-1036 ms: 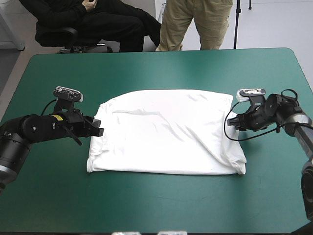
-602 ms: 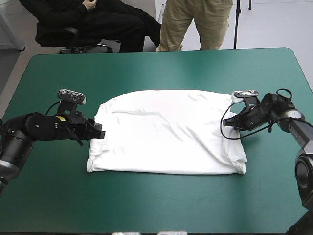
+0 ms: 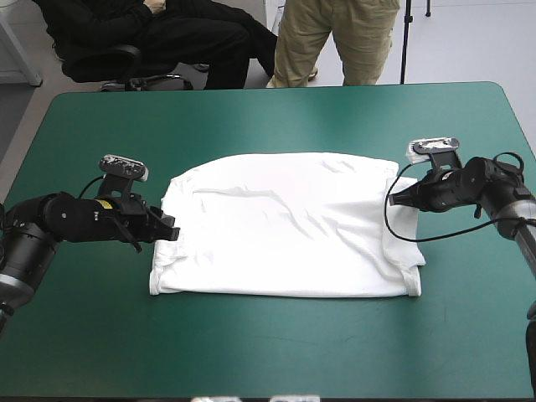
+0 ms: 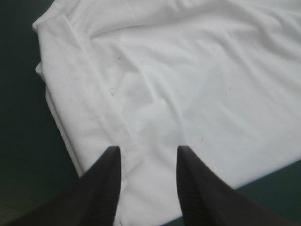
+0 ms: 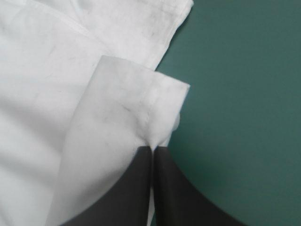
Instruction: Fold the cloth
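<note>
The white T-shirt [image 3: 285,226] lies as a flat folded rectangle in the middle of the table. At its left edge my left gripper [image 3: 170,228] hovers open. In the left wrist view its gripper [image 4: 148,149] has black fingers straddling the hemmed edge of the T-shirt [image 4: 188,70]. At the shirt's right edge sits my right gripper [image 3: 397,199]. The right wrist view shows this gripper [image 5: 151,148] shut on a corner flap [image 5: 136,103] of the T-shirt [image 5: 56,70], drawn a little away from the body of the cloth.
The teal-green cover [image 3: 268,117] stretches wide around the T-shirt on every side, up to the table's edges.
My right gripper closed on the shirt's right edge, then rose a little with a corner flap pinched. The left gripper stayed at the shirt's left edge.
</note>
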`<state>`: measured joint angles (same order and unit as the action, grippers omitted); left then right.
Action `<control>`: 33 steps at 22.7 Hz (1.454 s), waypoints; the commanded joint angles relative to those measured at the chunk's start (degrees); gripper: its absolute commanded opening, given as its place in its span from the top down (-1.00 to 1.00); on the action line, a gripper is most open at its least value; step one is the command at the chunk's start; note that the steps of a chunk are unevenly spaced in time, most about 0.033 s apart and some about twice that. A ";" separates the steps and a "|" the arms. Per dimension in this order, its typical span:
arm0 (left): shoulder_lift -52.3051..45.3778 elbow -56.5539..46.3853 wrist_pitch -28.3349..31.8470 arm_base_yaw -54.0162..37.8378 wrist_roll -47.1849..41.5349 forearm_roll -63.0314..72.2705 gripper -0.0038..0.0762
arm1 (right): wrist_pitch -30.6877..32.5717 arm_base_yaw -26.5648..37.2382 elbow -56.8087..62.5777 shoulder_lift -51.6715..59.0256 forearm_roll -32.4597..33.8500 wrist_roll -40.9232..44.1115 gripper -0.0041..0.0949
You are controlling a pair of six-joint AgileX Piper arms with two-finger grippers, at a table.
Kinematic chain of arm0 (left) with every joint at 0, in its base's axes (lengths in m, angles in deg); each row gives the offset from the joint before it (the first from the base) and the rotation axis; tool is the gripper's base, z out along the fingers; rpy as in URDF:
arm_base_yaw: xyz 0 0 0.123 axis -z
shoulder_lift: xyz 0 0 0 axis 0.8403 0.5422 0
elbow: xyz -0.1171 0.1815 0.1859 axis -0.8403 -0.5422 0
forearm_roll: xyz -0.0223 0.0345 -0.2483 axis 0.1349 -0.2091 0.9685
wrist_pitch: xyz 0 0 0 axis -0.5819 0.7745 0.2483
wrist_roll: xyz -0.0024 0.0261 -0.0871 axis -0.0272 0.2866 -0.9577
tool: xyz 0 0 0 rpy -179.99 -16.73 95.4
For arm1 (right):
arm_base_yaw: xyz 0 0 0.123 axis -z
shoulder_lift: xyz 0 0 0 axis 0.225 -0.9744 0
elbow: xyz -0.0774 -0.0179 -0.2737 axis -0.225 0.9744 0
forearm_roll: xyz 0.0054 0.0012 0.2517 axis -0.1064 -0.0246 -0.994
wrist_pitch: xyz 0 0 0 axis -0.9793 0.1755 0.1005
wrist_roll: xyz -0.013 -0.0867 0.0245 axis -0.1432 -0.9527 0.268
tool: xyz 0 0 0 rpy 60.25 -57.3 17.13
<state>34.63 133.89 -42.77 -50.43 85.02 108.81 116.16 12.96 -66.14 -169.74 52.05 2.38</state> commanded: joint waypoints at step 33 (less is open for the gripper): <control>-2.86 -16.12 3.75 0.14 -9.94 -4.10 0.17 | 18.50 -10.40 -1.43 25.05 1.24 3.31 -0.09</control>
<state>32.77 118.15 -44.44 -50.43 76.59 103.64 134.05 2.35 -66.17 -148.14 53.63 5.11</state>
